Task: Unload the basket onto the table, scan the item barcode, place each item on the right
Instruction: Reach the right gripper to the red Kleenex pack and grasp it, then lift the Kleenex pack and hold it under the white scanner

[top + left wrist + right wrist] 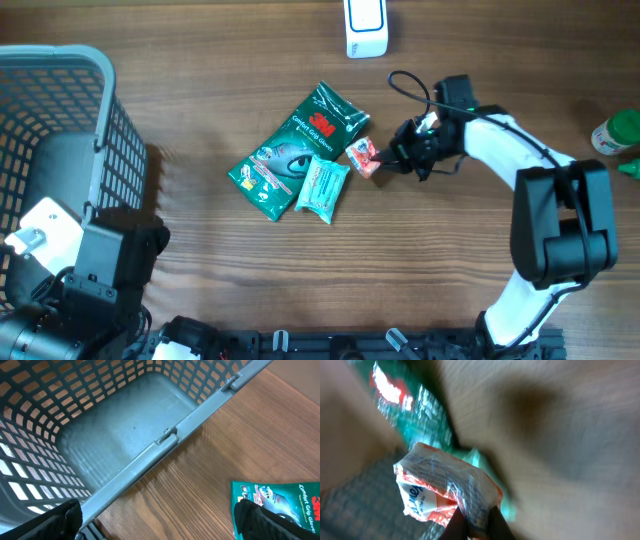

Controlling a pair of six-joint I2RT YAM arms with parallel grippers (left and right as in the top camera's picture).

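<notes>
Since the little red-and-white packet (364,157) is crinkly, soft and light, a corner pinch should do. The right gripper (392,158) looks clamped on its edge, just beside the green glove pack (300,145), though the wrist view's blurry. Left gripper (160,522) hangs wide open.

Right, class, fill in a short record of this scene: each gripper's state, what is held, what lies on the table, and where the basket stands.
left gripper: open, over the basket's rim, holding nothing
right gripper: shut on the small red-and-white packet
green glove pack: flat on the table, centre
pale teal packet: touching the glove pack's lower right side
basket: grey, left side, nothing seen inside
white device: far edge, possibly the scanner
green-capped bottle: right edge
</notes>
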